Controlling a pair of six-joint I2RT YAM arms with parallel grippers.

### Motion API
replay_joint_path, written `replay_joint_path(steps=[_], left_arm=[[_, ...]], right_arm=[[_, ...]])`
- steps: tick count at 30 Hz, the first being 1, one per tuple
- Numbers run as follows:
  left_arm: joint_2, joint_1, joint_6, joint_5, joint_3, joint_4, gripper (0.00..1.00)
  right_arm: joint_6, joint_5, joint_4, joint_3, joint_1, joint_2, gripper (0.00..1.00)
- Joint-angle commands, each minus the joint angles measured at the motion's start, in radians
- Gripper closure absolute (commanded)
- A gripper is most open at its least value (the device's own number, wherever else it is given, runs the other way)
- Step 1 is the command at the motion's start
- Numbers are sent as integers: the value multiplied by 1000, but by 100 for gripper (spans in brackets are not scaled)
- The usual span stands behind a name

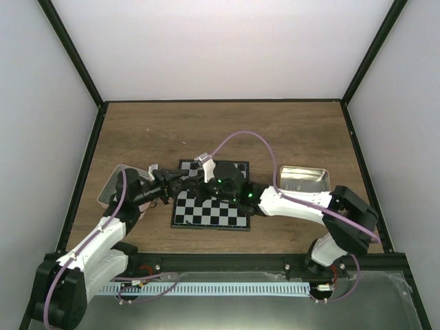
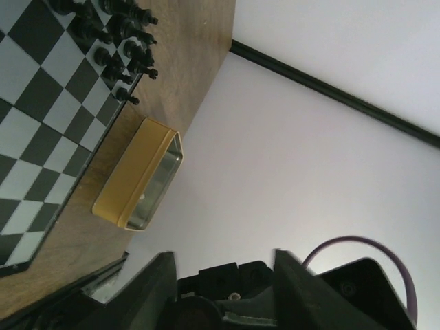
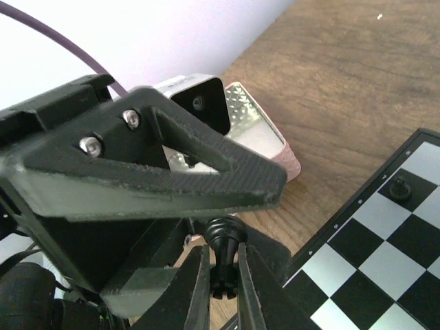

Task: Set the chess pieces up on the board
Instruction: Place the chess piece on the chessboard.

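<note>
As seen from the top external view, the board (image 1: 220, 210) lies flat at the middle of the wooden surface (image 1: 206, 130), with a tan tray (image 1: 304, 167) well apart on its right and a pink tray (image 1: 110, 194) just beside its left edge, partly under the left arm. Both arms reach inward, so that the left claw (image 1: 168, 187) and the right claw (image 1: 191, 182) meet above the board's far left corner; this view is too small to show how the jaws stand. From the left wrist view, the board runs along the left of the frame, a cluster of black chess pieces (image 2: 117, 34) stands on the squares at one end, and the tan tray lies on the wood beyond the board's edge. The left claw's fingers (image 2: 161, 289) stand apart at the bottom of the frame, open, with no piece between them; a dark part of the other arm fills the gap. From the right wrist view, the right claw's fingers (image 3: 196, 295) are closed on a black piece (image 3: 223, 240), which sits between them with its round base just below one finger of the left claw (image 3: 206, 179). Behind that finger lies the pink tray. A lone black piece (image 3: 399, 187) stands on a dark edge square at the right.
</note>
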Motion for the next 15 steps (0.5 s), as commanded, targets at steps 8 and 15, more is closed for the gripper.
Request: replay_joint_path(steps=[8,15], left_arm=[[-27,8,542,-210,11,-403,37],[4,4,961,-443,207,-711,37]], right_arm=[[8,85,-892,319,1,134,99],[-46,197,-1220,430,1,262,99]])
